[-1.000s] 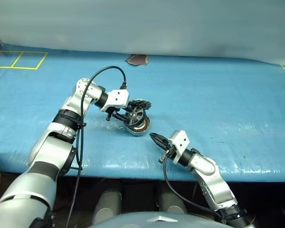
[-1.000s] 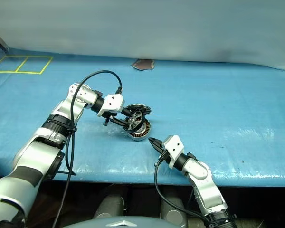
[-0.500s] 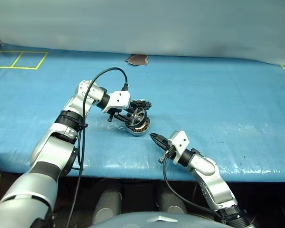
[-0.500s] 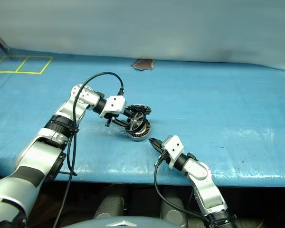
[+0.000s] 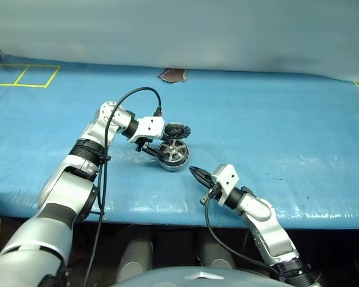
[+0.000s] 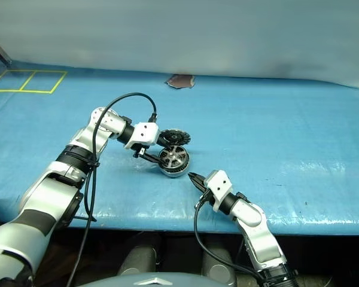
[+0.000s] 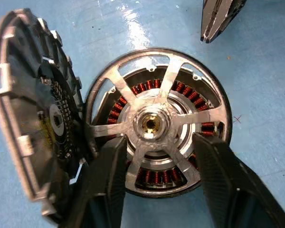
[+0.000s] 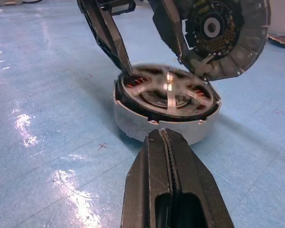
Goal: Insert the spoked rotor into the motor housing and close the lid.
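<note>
Left end effector (image 7: 154, 178) open, black fingers straddling the dark spoked rotor (image 7: 154, 124), which is just over the short silvery motor housing (image 8: 133, 124) on the blue worktop (image 5: 275, 119). Grey toothed-edge lid (image 7: 35, 123) stands tilted on edge against housing. Right end effector (image 8: 167, 142) closed, empty, just beside housing.

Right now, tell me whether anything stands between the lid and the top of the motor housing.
Yes: the left gripper. Its open fingers straddle the spoked rotor, not yet seated in the motor housing. The lid stands tilted on edge against the housing's side.
</note>
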You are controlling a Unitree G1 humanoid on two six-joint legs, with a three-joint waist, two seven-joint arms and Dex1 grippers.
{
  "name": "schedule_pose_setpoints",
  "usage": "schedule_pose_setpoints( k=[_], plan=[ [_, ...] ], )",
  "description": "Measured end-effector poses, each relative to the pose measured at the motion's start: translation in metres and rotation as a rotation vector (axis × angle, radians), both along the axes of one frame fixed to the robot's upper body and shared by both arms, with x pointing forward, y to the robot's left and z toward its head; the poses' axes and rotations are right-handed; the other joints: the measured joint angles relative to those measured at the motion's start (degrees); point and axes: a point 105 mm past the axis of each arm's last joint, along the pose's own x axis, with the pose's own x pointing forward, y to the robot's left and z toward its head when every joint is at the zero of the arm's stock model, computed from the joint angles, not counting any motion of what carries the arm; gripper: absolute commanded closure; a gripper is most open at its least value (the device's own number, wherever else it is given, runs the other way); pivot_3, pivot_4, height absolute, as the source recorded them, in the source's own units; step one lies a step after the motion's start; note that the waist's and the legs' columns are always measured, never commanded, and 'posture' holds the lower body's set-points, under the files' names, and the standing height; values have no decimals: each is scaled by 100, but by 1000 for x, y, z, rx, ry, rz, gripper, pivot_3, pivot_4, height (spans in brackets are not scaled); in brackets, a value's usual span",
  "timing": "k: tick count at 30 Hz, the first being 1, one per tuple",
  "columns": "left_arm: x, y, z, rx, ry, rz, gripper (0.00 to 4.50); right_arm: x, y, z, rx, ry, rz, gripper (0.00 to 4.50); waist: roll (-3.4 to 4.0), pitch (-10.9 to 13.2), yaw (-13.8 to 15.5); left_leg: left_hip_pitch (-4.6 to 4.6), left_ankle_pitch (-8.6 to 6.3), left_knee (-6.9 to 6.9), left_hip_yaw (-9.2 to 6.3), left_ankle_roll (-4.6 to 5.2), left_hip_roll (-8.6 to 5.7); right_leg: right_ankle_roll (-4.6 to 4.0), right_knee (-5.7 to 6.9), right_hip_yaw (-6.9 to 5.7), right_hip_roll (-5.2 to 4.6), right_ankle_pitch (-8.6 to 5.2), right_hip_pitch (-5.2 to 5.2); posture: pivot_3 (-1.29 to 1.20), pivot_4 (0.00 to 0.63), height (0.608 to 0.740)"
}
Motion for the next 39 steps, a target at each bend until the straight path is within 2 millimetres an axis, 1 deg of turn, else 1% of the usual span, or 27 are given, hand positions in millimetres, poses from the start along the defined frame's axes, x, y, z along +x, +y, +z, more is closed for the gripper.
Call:
schedule_pose_setpoints(
  k=[11,18,20,23,26,28,30,32,35,37,39],
  plan=[
    [-1,-2,3,-47,29,11,1178,1,-1,0,-3,0,-8,4500,0,0,-5,0,0,0,0,0,0,0,0,0,0,0,-1,0,150,740],
    [-9,5,3,-107,76,30,1178,6,-6,2,-3,-8,-42,4500,0,0,-20,0,0,-2,0,0,1,-1,0,1,0,0,-3,0,150,740],
    [-13,8,3,-123,90,35,1178,12,-8,4,-8,-12,-74,4500,0,0,-18,0,0,-1,0,0,1,-1,2,1,0,0,-4,0,150,740],
    [-19,14,4,-155,93,54,1178,26,-14,8,-24,-21,-146,4500,1,0,-15,3,0,0,0,0,2,-2,4,2,0,1,-2,0,150,740],
    [-25,20,1,-172,102,76,1178,35,-21,10,-34,-22,-197,4500,2,-1,-5,3,0,-1,0,0,1,-3,5,3,0,0,-4,0,150,740],
    [-28,23,-3,-179,114,99,1178,39,-22,13,-39,-26,-203,4500,2,-1,-6,3,0,-1,0,0,1,-3,6,3,0,0,-4,0,150,740],
    [-30,25,-4,-212,131,124,1178,43,-21,17,-39,-37,-200,4500,2,-1,-5,2,0,-1,0,0,1,-3,6,3,0,0,-5,0,150,740],
    [-32,26,0,-251,141,140,1178,48,-20,24,-31,-59,-197,4500,2,-1,-7,3,0,0,0,0,1,-3,6,3,0,0,-3,0,150,740],
    [-36,31,4,-282,127,163,1178,59,-20,42,-1,-107,-199,4500,4,-1,-25,8,0,-2,2,0,2,-3,6,5,0,0,-3,0,150,740],
    [-40,38,-3,-270,128,195,1178,68,-18,60,30,-143,-189,4500,5,-2,-40,11,0,-5,3,0,3,-4,6,5,0,0,-3,0,150,740],
    [-42,43,-16,-268,124,239,1178,79,-12,77,46,-183,-156,4500,5,-2,-56,14,0,-7,4,0,3,-5,8,7,1,1,-4,0,150,740]
  ],
)
